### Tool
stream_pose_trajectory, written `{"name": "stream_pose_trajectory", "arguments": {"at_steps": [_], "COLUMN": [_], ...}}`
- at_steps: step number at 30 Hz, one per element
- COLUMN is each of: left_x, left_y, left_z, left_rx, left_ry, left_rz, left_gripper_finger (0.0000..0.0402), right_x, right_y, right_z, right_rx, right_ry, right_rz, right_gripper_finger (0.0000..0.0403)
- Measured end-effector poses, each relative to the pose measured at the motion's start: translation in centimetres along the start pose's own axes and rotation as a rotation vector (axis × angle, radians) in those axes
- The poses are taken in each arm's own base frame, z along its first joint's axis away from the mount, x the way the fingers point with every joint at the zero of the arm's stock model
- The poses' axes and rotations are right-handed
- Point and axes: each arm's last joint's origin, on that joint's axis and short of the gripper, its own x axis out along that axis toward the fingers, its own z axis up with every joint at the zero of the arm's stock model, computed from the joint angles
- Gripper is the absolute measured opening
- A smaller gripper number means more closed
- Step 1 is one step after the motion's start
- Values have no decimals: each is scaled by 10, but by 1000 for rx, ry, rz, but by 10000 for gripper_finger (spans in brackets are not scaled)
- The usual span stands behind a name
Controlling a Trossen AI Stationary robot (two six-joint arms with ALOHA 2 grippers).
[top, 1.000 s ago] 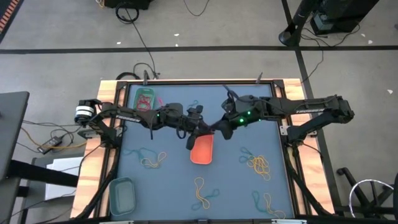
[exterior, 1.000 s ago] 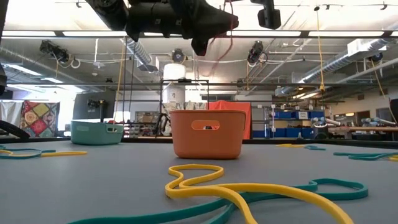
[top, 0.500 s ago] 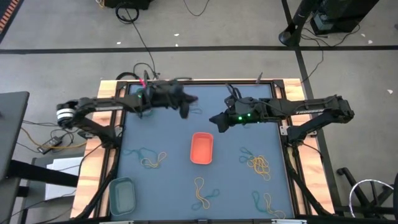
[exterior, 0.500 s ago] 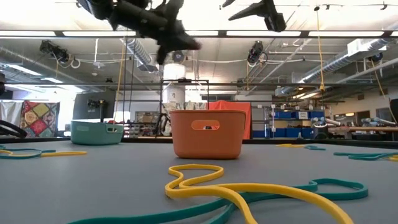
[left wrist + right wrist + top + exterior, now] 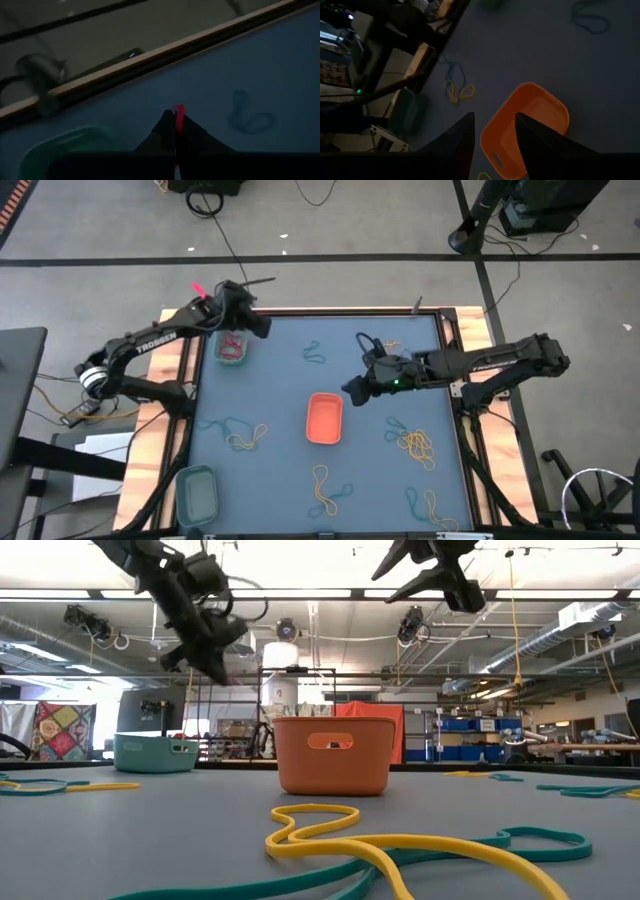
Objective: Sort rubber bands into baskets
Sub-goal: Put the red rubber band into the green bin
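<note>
My left gripper (image 5: 258, 327) (image 5: 176, 125) hangs above the table's far left corner, shut on a red rubber band (image 5: 178, 113). Just on its near side stands the bright green basket (image 5: 232, 348) (image 5: 60, 147), with red bands inside. My right gripper (image 5: 350, 390) (image 5: 492, 145) hovers open beside the far right corner of the orange basket (image 5: 324, 418) (image 5: 530, 127), nothing between its fingers. The teal basket (image 5: 197, 492) stands at the near left corner. Teal and yellow bands (image 5: 415, 442) lie loose on the mat. My left gripper pinches the red band between its two shut fingertips; only a thin red strip (image 5: 178, 109) shows in the slit between them. The band is lifted clear of the table. How the remainder hangs is hidden by the fingers.
More loose bands lie at the left (image 5: 240, 435), near the front edge (image 5: 325, 485) (image 5: 330, 830), at the near right (image 5: 425, 505) and far middle (image 5: 315, 352). The wooden table frame (image 5: 150, 60) runs just beyond the green basket.
My left gripper has swung from above the orange basket toward the table's far left corner, staying high and closing fully, and now hangs by the green basket. My right gripper has opened and stayed near the orange basket's far right corner.
</note>
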Motion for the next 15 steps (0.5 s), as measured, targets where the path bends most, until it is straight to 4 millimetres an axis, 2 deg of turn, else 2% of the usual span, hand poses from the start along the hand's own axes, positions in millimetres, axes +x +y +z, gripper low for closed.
{"name": "stream_pose_trajectory", "arguments": {"at_steps": [7, 15], "left_x": [1, -2], "left_y": [35, 48], "left_z": [-7, -18], "left_rx": [-89, -51], "left_ry": [126, 266], "left_rz": [190, 260], "left_gripper_finger": [1, 1], "right_x": [3, 5], "right_y": [-4, -7], "right_z": [-9, -12], "right_rx": [23, 37], "right_ry": [2, 8], "right_rz": [-24, -36], "right_gripper_finger": [154, 154]}}
